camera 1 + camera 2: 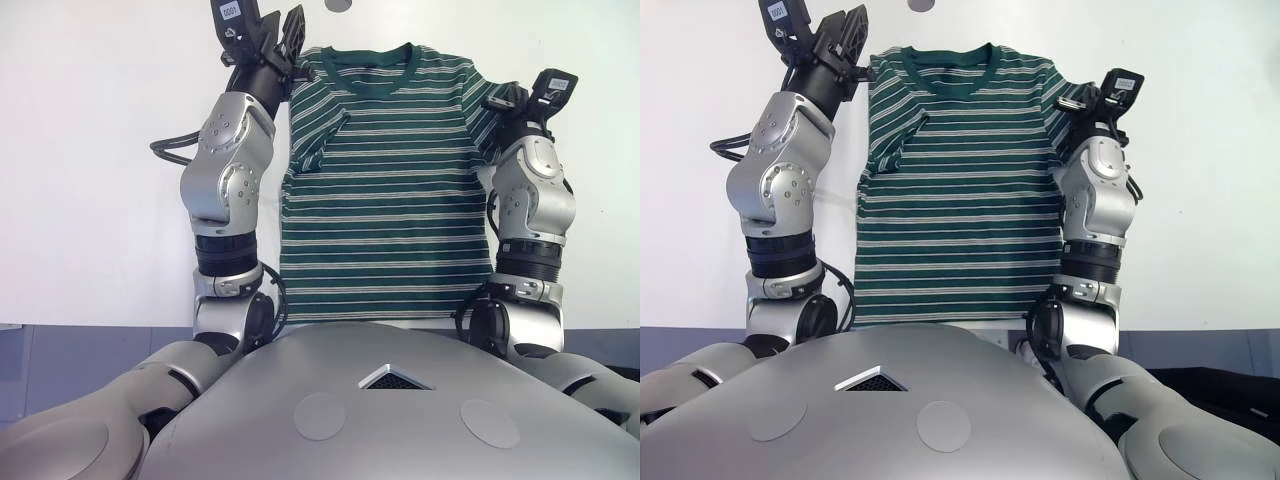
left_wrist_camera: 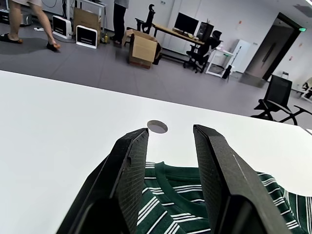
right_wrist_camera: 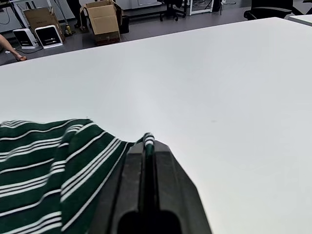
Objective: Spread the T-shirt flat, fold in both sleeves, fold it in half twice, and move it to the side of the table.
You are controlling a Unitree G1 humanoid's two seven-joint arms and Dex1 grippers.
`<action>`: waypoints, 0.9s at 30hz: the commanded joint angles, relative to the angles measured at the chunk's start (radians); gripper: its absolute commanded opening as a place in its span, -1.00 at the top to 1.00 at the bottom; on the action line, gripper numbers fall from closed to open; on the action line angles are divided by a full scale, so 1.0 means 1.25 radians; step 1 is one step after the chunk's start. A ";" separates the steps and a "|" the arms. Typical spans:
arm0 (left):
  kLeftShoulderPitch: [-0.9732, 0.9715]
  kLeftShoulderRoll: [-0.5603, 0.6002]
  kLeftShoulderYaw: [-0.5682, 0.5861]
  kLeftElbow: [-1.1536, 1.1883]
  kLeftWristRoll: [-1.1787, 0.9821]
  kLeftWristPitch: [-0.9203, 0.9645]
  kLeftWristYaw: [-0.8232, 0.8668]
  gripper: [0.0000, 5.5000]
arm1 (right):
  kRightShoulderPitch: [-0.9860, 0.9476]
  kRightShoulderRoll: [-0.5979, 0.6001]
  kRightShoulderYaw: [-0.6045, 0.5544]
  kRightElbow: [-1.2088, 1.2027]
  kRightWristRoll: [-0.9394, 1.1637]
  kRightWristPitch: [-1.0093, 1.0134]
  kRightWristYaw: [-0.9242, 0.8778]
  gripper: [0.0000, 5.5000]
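A dark green T-shirt (image 1: 385, 190) with white stripes lies flat on the white table (image 1: 100, 200), collar away from me. The sleeve on my left (image 1: 318, 135) is folded in over the chest. My left gripper (image 1: 268, 35) hangs open just above the shirt's left shoulder; in the left wrist view its fingers (image 2: 131, 161) frame the collar (image 2: 175, 192) with nothing between them. My right gripper (image 1: 512, 100) is shut on the hem of the right sleeve (image 3: 148, 139), which is pinched between the jaws at the shirt's right edge.
A round hole (image 2: 157, 126) sits in the table just beyond the collar. Bare white tabletop extends on both sides of the shirt. Past the far edge is an office floor with cardboard boxes (image 2: 142, 48), desks and chairs.
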State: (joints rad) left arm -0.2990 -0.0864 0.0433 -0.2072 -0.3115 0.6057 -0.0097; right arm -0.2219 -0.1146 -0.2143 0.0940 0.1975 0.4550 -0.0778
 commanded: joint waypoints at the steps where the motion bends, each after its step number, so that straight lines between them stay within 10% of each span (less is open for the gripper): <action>1: 0.007 -0.011 0.001 0.010 -0.002 0.005 0.010 0.38 | -0.003 0.033 0.055 -0.079 0.013 0.074 0.018 1.00; 14: 0.001 -0.008 0.002 0.022 -0.003 -0.003 0.009 0.38 | 0.054 0.072 0.201 -0.168 0.005 0.178 0.104 1.00; 27: -0.029 0.033 -0.004 0.022 -0.017 -0.013 -0.058 0.38 | 0.018 0.027 0.157 -0.260 0.093 0.091 0.259 0.10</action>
State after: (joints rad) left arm -0.2980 -0.0766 0.0423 -0.1881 -0.3293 0.6050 -0.0475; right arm -0.1648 -0.0444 0.0000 -0.2153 0.3136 0.5937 0.2225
